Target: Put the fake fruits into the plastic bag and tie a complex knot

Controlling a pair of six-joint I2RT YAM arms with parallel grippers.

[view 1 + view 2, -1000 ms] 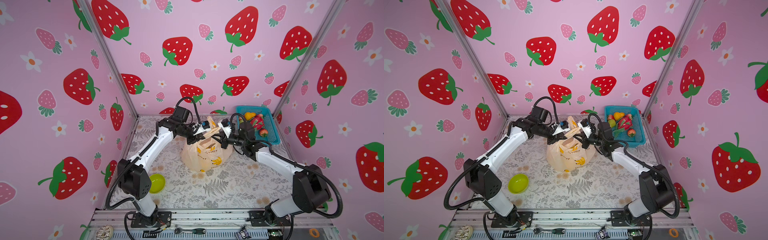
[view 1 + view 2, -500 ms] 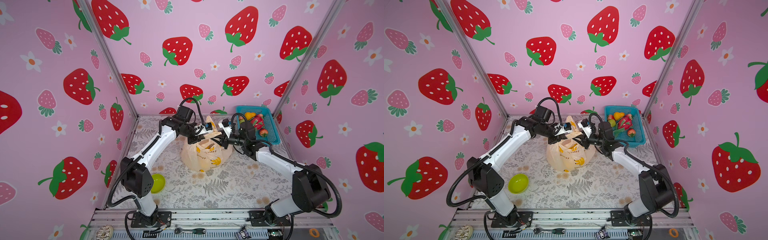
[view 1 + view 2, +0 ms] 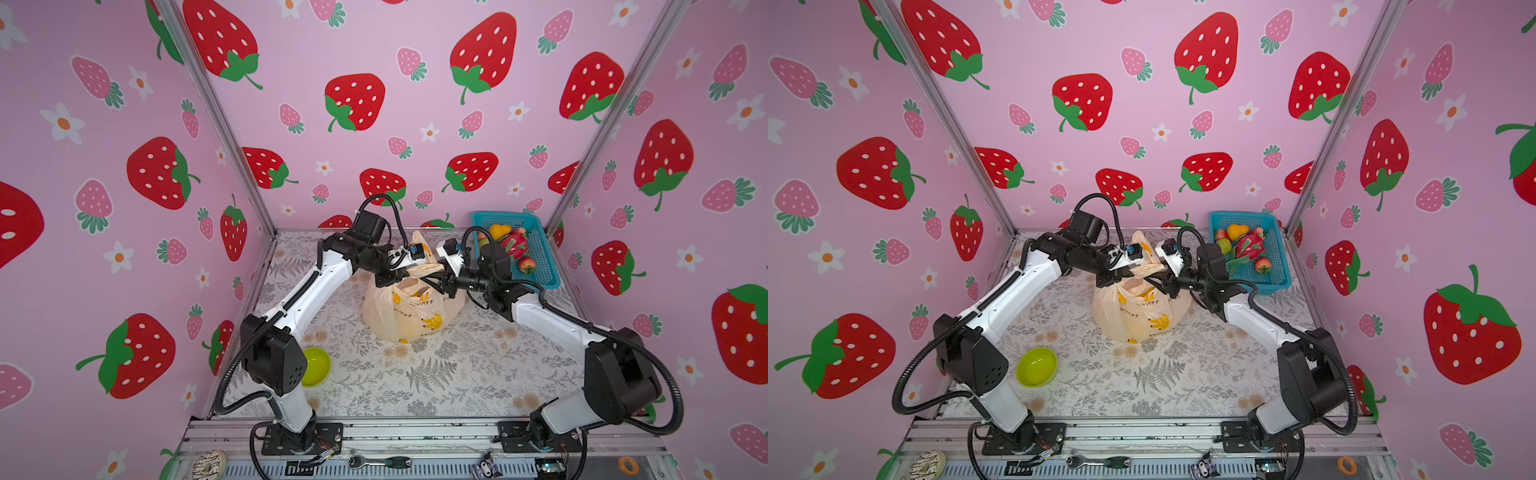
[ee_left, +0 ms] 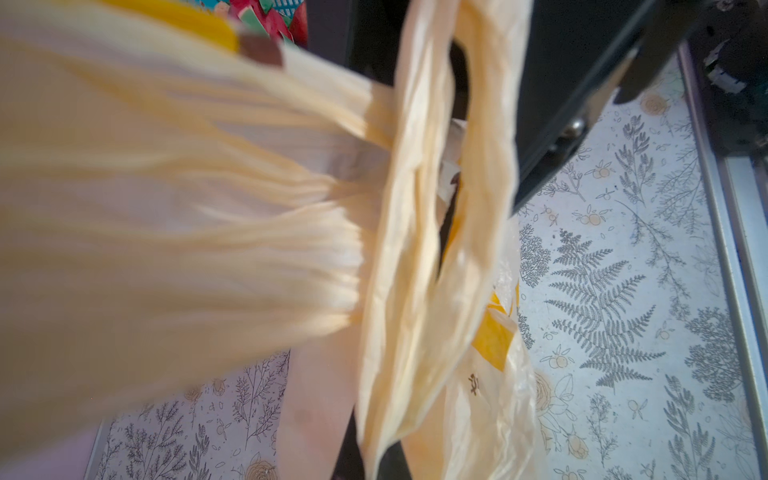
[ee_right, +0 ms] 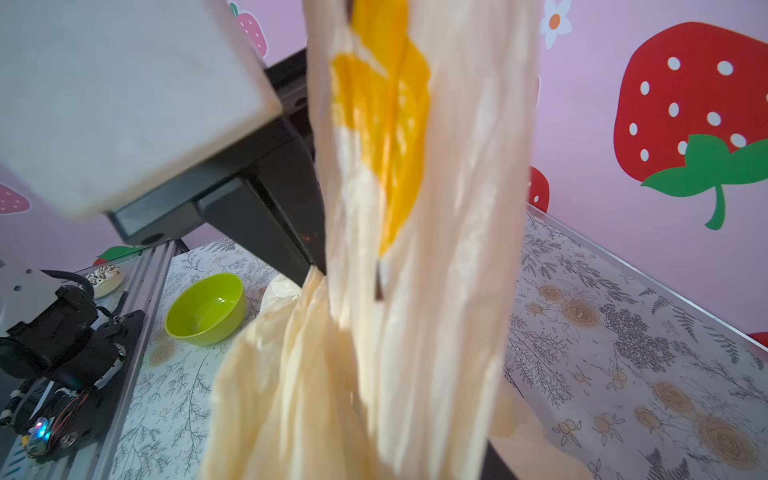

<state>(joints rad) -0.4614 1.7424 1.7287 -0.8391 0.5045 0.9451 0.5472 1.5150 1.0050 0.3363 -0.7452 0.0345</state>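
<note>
plastic bag (image 3: 409,311) stands on the patterned table (image 3: 457,374), bulging at its base, and i see it in both top views. my left gripper (image 3: 417,269) hangs just above the bag's mouth with its jaws pinched tight on a gathered handle (image 4: 208,216). in the left wrist view the pleated plastic fans out from that grip. my right gripper (image 3: 437,284) sits just right of the bag's mouth, close against the plastic. i cannot tell how its jaws stand or whether they hold anything. a strip of the bag hangs across the right wrist view. behind and to the right of the bag, near it, a teal basket (image 3: 545,266) holds an orange pear (image 3: 498,231), a dragon fruit (image 3: 514,243), a red apple (image 3: 527,264) and a green pear (image 3: 1224,246). a lime bowl (image 3: 316,365) lies in front and to the left of the bag, well apart.
</note>
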